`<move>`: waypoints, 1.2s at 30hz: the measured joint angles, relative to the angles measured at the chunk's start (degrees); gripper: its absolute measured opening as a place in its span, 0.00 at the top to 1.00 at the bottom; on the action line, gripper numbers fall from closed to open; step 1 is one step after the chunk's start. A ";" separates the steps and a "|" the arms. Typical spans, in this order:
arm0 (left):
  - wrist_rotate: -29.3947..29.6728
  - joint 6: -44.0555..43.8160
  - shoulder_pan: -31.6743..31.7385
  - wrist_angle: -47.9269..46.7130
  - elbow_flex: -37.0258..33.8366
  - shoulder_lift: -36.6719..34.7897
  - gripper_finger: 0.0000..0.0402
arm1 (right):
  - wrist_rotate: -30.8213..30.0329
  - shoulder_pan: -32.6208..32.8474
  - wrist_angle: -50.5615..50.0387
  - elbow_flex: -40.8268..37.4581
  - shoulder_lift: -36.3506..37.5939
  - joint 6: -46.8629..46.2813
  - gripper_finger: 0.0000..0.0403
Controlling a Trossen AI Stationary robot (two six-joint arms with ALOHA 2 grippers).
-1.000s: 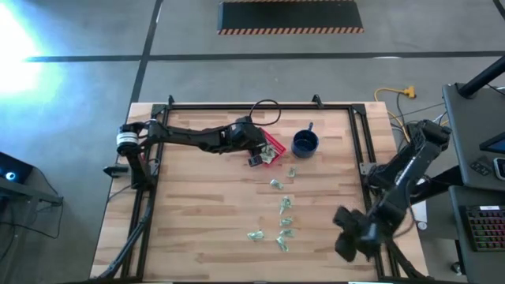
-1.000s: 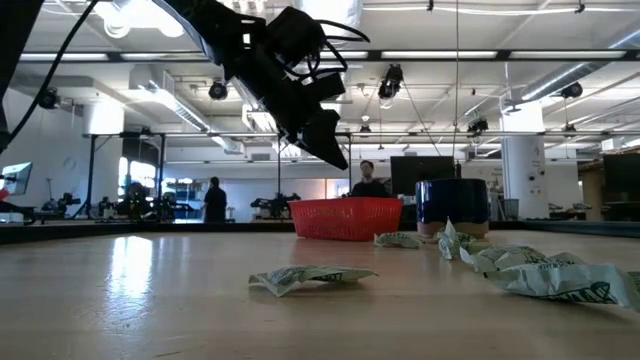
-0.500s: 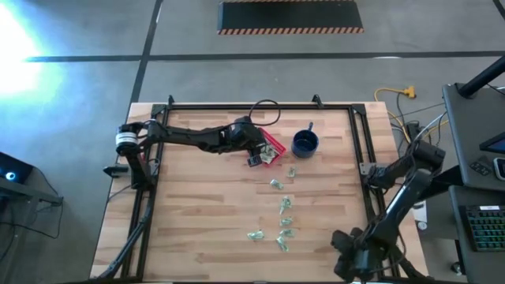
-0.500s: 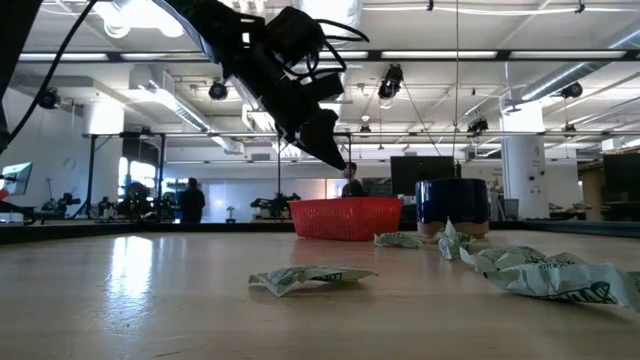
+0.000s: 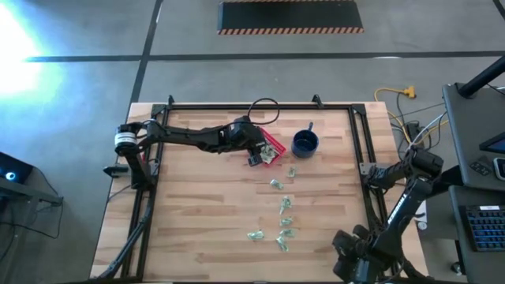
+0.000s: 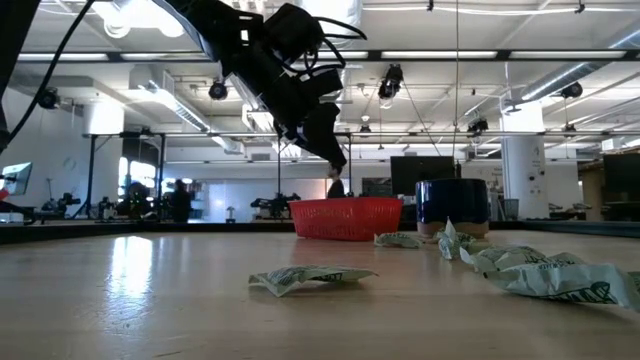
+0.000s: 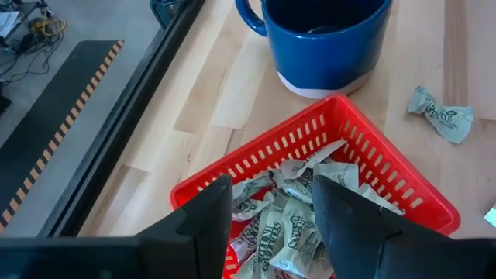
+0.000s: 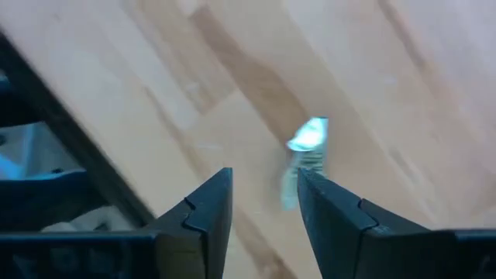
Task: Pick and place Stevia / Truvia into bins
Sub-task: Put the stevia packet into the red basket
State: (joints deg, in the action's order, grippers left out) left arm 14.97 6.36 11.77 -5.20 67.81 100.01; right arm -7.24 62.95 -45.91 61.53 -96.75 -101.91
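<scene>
Red plastic lattice is your target: the small square red basket [image 7: 325, 143] sits on the pale wooden bench [image 5: 197, 213] just beside the dark blue round mug [image 7: 325, 39], and it already holds a heap of pale green and white paper sachets [image 7: 291, 225]. Your left gripper [image 7: 271, 209] hangs directly over that heap with its fingers parted and nothing between them. More loose sachets [image 5: 282, 221] lie scattered across the bench, from close to the basket toward the near edge.

Your right gripper [image 8: 263, 205] is off at the bench's near right corner, fingers apart around nothing, with one sachet [image 8: 306, 155] lying just ahead of it (blurred, so its exact lie is hard to judge).

I'd judge the next step is a fresh pick. Come down square over a single sachet, straddle its short side, and close gently; these are thin and crumpled, so press close to the wood or the fingers may skate over it.
</scene>
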 joint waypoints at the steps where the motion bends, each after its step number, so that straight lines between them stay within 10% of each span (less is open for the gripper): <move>1: -0.01 -0.04 0.00 0.07 0.00 0.00 0.59 | -0.14 0.12 -0.93 0.02 0.00 -0.06 0.66; 26: -0.36 -4.73 -0.22 -1.42 -0.35 -1.66 0.59 | -0.20 0.56 6.36 -8.43 0.00 0.52 0.66; 36: -0.34 -4.73 -1.05 -1.55 -0.27 -3.99 0.59 | -0.60 0.54 8.90 -8.45 0.00 2.39 0.92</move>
State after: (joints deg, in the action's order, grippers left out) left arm 14.64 1.63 10.72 -6.75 67.54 96.01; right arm -7.84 63.48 -37.01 53.08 -96.75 -99.52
